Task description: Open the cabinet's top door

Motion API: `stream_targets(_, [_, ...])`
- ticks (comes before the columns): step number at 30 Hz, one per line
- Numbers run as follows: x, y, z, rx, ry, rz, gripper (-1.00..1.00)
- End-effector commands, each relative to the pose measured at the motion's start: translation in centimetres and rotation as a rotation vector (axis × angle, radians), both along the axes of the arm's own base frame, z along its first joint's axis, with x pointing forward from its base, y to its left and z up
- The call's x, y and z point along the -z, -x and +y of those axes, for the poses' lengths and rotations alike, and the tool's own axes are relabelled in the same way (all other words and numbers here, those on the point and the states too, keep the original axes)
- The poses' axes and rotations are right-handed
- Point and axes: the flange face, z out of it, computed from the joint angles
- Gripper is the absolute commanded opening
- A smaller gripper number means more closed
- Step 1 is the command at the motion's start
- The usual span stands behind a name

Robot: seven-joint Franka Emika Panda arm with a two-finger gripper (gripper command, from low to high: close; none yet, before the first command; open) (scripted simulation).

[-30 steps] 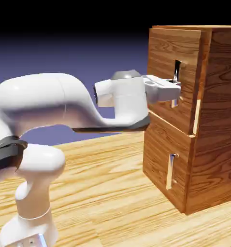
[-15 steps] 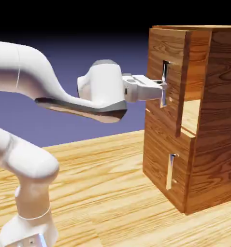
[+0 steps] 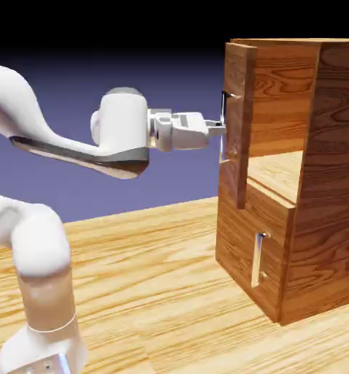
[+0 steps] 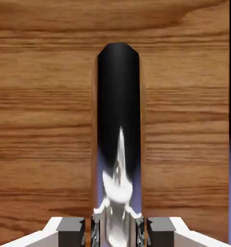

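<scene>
Hand view, nearest first: the gripper (image 4: pixel 116 230) has its two grey tips pinched tight on the silver handle (image 4: pixel 118 144), whose mirrored bar runs up the middle of the top door (image 4: pixel 45 120), the wood grain filling the frame behind it. From the exterior view, the gripper (image 3: pixel 215 128) grips that handle (image 3: pixel 223 126) at about mid-height, and the top door (image 3: pixel 239 124) now stands swung well out from the cabinet (image 3: pixel 316 182), almost edge-on, where a second ago it was barely cracked. The shelf inside shows. I judge the opening about half done; the lower door (image 3: pixel 254 248) stays closed.
</scene>
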Motion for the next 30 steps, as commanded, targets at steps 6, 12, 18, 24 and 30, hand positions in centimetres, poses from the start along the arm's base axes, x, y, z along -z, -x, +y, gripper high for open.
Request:
stream_targets(6, [0.0,1.0,1.3,0.051,-0.003,0.000,-1.00])
stream_targets(12, [0.0,1.7,2.4,0.096,-0.004,0.000,-1.00])
stream_targets(18, [0.0,2.8,4.2,0.162,-0.004,-0.001,-1.00])
stream_targets(24, [0.0,4.3,7.2,0.271,-0.004,-0.001,-1.00])
stream_targets(30, [0.0,5.7,10.9,0.399,-0.004,-0.001,-1.00])
